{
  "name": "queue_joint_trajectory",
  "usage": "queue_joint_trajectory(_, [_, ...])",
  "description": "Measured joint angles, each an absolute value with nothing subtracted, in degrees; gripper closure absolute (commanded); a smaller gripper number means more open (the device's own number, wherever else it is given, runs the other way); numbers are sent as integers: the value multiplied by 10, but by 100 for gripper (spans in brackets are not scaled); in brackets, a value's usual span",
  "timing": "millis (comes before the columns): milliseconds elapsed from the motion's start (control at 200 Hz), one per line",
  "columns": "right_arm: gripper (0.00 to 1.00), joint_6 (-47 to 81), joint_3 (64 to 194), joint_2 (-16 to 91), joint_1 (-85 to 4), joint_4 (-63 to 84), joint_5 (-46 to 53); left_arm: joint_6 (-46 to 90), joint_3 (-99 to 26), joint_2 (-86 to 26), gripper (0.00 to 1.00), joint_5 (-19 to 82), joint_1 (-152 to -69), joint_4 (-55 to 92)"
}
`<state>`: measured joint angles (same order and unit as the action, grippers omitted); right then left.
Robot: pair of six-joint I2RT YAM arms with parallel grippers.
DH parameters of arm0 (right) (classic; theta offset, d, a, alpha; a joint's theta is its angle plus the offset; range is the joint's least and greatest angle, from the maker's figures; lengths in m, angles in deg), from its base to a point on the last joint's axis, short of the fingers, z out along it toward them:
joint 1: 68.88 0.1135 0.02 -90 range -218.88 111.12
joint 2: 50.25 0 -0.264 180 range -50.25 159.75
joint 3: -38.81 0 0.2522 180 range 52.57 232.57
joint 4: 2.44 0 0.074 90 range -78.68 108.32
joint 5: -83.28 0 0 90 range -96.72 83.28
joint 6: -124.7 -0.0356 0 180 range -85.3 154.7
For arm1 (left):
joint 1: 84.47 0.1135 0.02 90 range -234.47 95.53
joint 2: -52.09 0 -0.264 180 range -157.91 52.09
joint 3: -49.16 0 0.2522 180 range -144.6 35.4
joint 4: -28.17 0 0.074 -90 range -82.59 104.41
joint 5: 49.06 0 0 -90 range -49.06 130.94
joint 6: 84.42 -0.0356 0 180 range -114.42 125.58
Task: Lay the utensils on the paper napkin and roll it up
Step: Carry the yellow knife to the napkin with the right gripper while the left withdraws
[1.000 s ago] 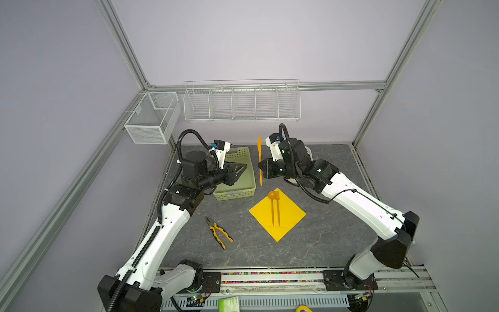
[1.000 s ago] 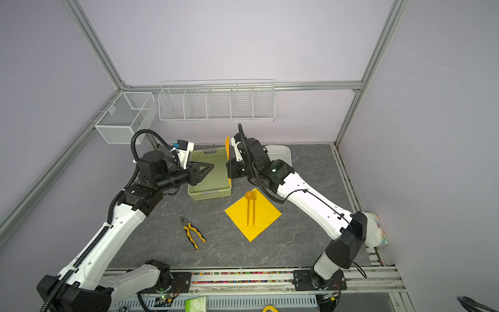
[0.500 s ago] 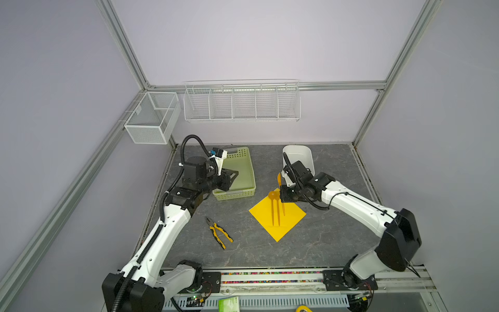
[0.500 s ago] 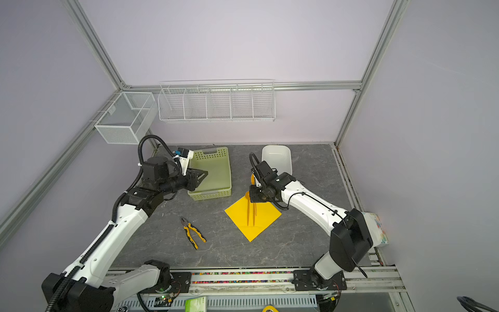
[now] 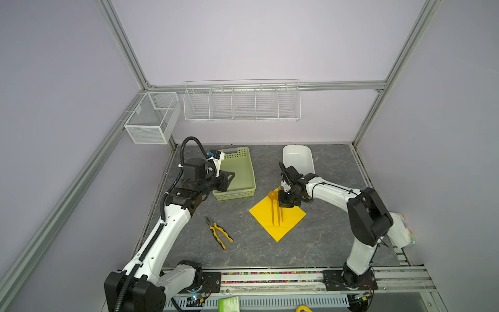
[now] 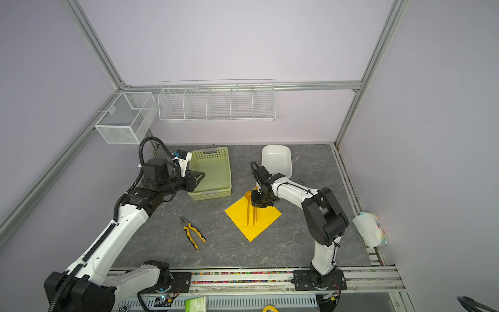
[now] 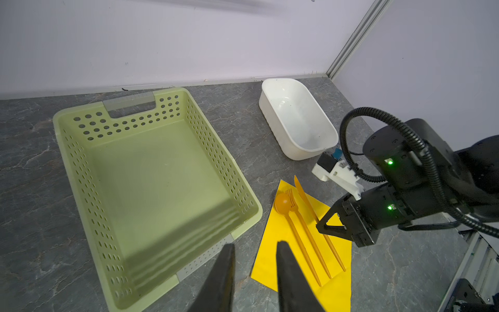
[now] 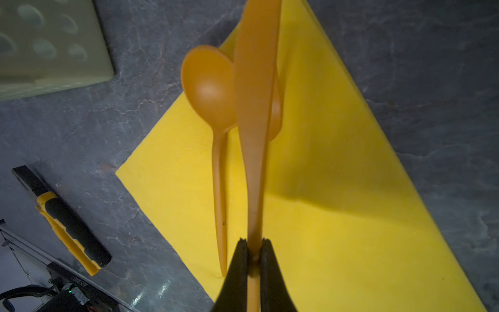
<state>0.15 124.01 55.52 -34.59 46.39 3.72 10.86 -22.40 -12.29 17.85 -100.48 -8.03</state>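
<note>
The yellow paper napkin (image 5: 278, 218) (image 6: 252, 218) lies as a diamond on the grey table. On it lie an orange spoon (image 7: 282, 203) (image 8: 208, 86) and an orange fork (image 7: 310, 237) side by side. My right gripper (image 5: 285, 203) (image 7: 332, 227) (image 8: 253, 252) is shut on the handle of an orange knife (image 7: 303, 194) (image 8: 255, 108), held low along the napkin next to the fork. I cannot tell whether the knife touches the paper. My left gripper (image 5: 229, 177) (image 7: 255, 247) hovers open and empty over the basket's near corner.
A pale green perforated basket (image 5: 243, 173) stands left of the napkin and a white tub (image 5: 298, 159) behind it. Yellow-and-black pliers (image 5: 220, 236) lie at the front left. Wire baskets (image 5: 241, 104) hang on the back wall. A wipes packet (image 5: 402, 229) sits at the right edge.
My right arm came down from high beside the basket, bringing the knife to the napkin beside the fork. My left gripper drew back slightly to the left.
</note>
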Motion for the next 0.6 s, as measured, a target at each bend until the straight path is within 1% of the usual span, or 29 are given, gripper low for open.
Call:
queue_joint_trajectory(345, [93, -7, 1240, 593, -362, 458, 47, 109, -223, -123, 72, 180, -999, -80])
queue_joint_trajectory(600, [92, -7, 1240, 596, -362, 458, 47, 109, -223, -123, 72, 180, -998, -80])
